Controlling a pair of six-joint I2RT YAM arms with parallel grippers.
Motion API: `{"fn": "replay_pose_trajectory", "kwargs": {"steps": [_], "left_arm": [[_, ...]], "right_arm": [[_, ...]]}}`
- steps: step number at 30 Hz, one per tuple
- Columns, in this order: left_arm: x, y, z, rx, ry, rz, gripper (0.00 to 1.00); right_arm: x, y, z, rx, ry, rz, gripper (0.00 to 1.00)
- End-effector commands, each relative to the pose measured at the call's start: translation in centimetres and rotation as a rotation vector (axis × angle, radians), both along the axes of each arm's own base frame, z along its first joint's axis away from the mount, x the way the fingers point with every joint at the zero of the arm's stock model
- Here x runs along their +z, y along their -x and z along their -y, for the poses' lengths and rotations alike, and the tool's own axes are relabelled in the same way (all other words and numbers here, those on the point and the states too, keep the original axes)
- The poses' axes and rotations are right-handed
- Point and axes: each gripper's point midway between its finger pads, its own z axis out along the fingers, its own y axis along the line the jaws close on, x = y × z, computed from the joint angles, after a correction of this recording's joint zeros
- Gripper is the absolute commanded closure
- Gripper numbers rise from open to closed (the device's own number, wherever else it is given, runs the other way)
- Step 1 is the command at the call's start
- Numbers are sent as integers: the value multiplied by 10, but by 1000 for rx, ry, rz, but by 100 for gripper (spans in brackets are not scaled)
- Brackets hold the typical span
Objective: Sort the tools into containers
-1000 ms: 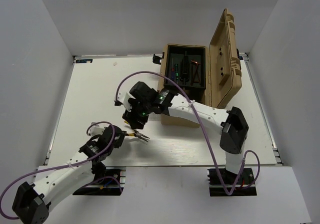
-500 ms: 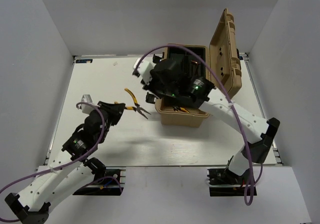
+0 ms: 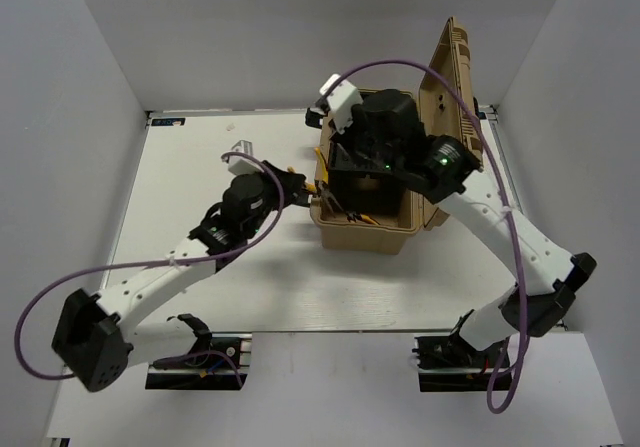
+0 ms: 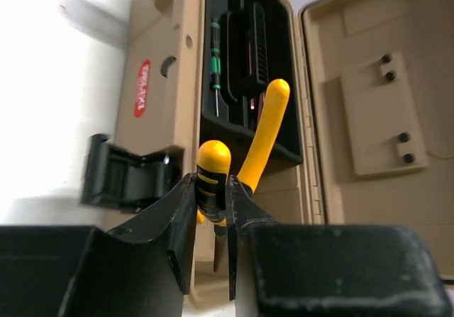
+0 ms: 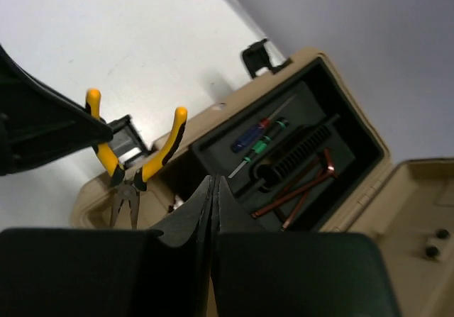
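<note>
Where the toolbox (image 3: 365,235) sat: far right part of the table (image 3: 200,167), lid (image 3: 455,107) standing up.
Black tray (image 5: 358,154): held a blue screwdriver (image 5: 247,137), a green screwdriver (image 5: 262,147) and reddish-brown bent rods (image 5: 301,189).
Pliers (image 4: 268,122): yellow handles up, nose down, over the toolbox near its black latch (image 4: 120,179).
Left gripper (image 4: 211,189): fingers squeezed one pliers handle.
Right gripper (image 5: 214,189): over the toolbox, fingers pressed together, holding nothing.

White arms (image 3: 150,287), black joints (image 3: 85,339), purple cables (image 3: 385,63)
</note>
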Motion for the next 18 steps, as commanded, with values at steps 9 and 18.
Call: {"fn": "replay_pose_trajectory", "kwargs": {"steps": [9, 18], "left_arm": [[53, -30, 57, -135, 99, 187, 100], [27, -37, 98, -288, 58, 123, 39]], "right_arm": [[32, 1, 38, -51, -107, 33, 100], [23, -2, 45, -58, -118, -3, 100]]}}
